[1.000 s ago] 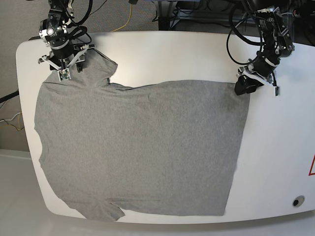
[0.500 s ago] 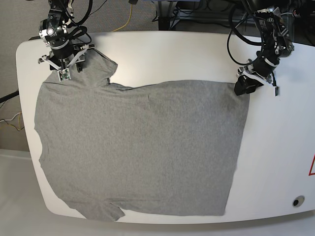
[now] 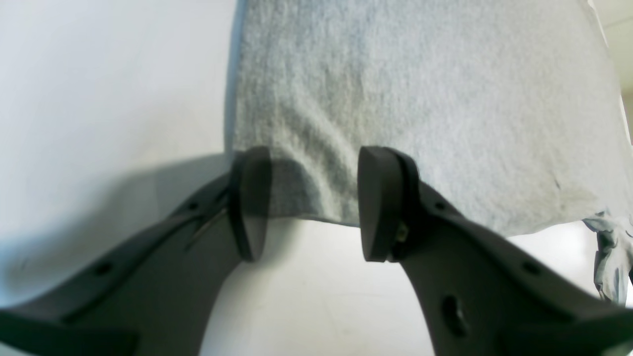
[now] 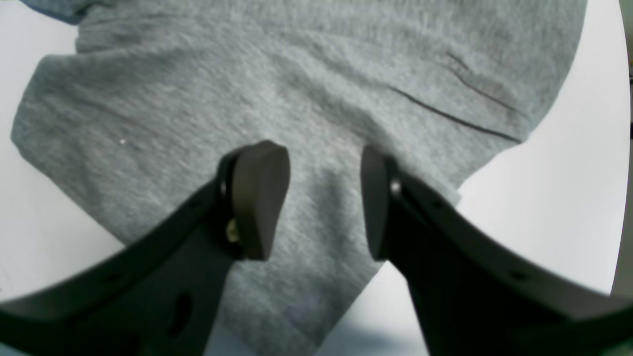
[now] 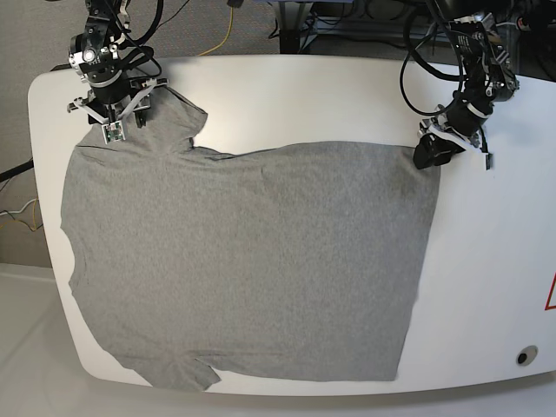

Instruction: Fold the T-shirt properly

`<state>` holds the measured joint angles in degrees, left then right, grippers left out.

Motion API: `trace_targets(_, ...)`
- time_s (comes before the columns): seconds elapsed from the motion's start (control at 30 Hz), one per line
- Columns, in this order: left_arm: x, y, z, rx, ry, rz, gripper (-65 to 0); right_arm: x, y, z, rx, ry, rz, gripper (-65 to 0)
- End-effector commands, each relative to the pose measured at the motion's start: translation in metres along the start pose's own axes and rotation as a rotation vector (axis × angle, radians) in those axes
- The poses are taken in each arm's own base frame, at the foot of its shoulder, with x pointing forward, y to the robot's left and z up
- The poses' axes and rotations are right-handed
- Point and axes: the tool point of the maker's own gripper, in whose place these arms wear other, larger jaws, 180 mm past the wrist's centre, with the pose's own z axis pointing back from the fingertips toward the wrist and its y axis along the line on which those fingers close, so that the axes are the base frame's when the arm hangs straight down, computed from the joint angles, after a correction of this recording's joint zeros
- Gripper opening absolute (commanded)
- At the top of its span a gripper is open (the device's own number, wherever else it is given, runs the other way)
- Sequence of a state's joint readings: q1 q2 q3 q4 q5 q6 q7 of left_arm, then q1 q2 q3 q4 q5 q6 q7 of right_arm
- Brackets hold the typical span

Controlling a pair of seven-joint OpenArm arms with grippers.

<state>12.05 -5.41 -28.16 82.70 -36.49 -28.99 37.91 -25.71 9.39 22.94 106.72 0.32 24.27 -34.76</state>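
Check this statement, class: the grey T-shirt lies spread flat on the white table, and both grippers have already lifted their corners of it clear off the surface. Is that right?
Not quite. The T-shirt does lie spread flat on the white table, but nothing is lifted. The wrist views show the left gripper and right gripper with jaws apart, cloth lying flat between them.

We note a white table (image 5: 287, 95) with rounded corners, top smooth and glossy. One thing lies directly on it: the T-shirt (image 5: 243, 261), heather-grey, spread flat and unfolded, covering most of the surface. Its left edge runs close to the table's left rim; a sleeve reaches the near edge at lower left, another points to the far left corner. Bare table shows as a band along the far side and a wider strip on the right. We see a red marking (image 5: 550, 294) at the right rim and a small dark round fitting (image 5: 523, 356) near the front right corner.
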Motion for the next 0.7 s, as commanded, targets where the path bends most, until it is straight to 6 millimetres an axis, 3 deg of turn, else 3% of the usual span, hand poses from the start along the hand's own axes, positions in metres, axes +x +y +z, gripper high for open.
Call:
trace_targets(0.0,0.0011,0.0006,0.0007,0.007,0.013,-0.012,-37.9,0.0107,-0.0048,0.0025,-0.007,-0.036,0.008,-37.7)
trace_targets(0.67,0.0029,-0.0026,0.0002,0.005,0.007,-0.013,-37.5,0.0109,-0.0059,0.0026,-0.008,-0.040,0.006,-37.7)
